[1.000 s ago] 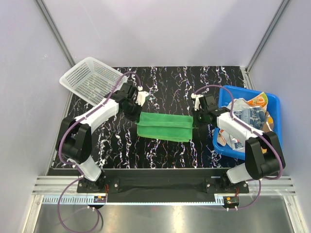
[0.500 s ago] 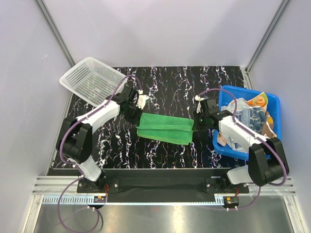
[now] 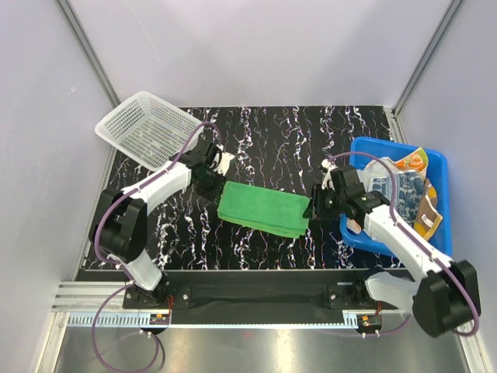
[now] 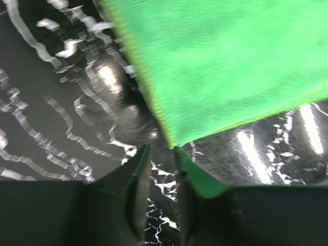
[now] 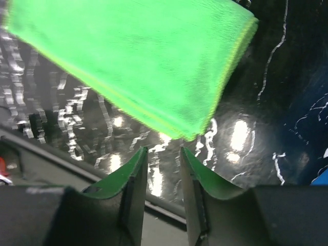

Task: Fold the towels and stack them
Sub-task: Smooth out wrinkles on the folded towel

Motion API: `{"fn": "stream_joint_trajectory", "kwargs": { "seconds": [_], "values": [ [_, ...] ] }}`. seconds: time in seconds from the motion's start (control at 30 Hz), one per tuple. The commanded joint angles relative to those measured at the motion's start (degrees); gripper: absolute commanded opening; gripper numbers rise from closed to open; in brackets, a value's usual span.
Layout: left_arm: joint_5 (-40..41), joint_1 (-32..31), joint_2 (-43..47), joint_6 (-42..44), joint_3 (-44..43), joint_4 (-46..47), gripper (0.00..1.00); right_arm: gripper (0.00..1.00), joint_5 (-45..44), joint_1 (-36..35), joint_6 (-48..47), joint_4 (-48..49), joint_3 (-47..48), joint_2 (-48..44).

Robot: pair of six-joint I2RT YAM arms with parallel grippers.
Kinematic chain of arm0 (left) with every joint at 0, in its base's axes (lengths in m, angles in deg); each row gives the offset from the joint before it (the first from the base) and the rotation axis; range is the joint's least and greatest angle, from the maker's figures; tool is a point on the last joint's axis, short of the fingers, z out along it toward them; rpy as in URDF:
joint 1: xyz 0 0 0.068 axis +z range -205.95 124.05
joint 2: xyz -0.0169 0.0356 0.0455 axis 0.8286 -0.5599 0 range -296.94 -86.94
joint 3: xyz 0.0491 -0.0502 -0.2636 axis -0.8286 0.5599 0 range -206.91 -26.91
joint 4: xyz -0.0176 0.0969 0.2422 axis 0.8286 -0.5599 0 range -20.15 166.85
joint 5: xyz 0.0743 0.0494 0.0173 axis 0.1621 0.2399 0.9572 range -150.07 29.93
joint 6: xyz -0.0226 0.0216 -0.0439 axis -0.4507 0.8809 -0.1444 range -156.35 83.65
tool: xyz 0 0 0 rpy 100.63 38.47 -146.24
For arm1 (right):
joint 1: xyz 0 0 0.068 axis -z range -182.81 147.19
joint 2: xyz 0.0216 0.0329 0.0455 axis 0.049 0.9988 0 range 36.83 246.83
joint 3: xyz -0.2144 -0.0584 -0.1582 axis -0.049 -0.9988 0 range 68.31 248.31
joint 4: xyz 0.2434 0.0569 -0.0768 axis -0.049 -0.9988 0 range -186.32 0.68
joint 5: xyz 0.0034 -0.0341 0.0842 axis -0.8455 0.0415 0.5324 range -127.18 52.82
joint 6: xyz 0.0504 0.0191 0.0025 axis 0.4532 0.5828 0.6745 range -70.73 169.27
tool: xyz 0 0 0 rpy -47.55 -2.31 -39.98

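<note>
Lying flat between the two pincers, the green towel (image 3: 264, 208) looks folded into a compact, layered rectangle on the dark marbled table (image 3: 264, 132). One short end sits just ahead of the left pincer (image 3: 213, 175), the opposite end just ahead of the right pincer (image 3: 317, 203).

In each wrist view the jaws stand narrowly parted with only table showing in the gap. A towel corner lies just beyond the fingertips, not between them, so I judge that neither pincer holds anything.

On progress, one towel appears folded, or nearly so; whether a further fold is intended cannot be told. The other towels (image 3: 400, 180) lie crumpled in the blue tub (image 3: 435, 159), behind and outboard of the right pincer. At least one has orange and white print. No stack exists yet, so most of the task remains: fetching each remaining towel, folding it, and piling them up. The white mesh basket (image 3: 144, 128) sits outboard of the left pincer, tilted, with nothing visible inside.

Compared with a second ago, the towel was then about the same size, with its upper layer's near edge held between the pincers, which gripped its ends. Now that layer is laid down nearer the towel's front edge, slack on the surface, and both pincers have let go. The right arm's elbow has also swung toward the near edge.
</note>
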Motion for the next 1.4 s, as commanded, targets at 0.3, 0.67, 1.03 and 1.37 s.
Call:
{"fn": "stream_joint_trajectory", "kwargs": {
  "seconds": [0.3,0.67,1.03,1.37],
  "values": [
    [7.5,-0.5,-1.4,-13.5,-3.3,1.8,0.36,0.36,-11.2,-2.2,7.9,-2.8,8.4,9.8],
    [9.7,2.6,-3.6,-29.1,4.6,4.6,0.37,0.35,-19.2,-3.6,2.1,4.0,10.8,25.2],
    [16.3,3.1,11.2,-36.1,6.5,7.9,0.41,0.36,-17.6,-3.5,-7.4,2.0,25.9,36.4],
    [7.0,3.0,18.3,-41.9,18.8,20.4,0.46,0.36,-21.8,-3.5,17.6,-11.4,26.9,28.7]
  ]
}}
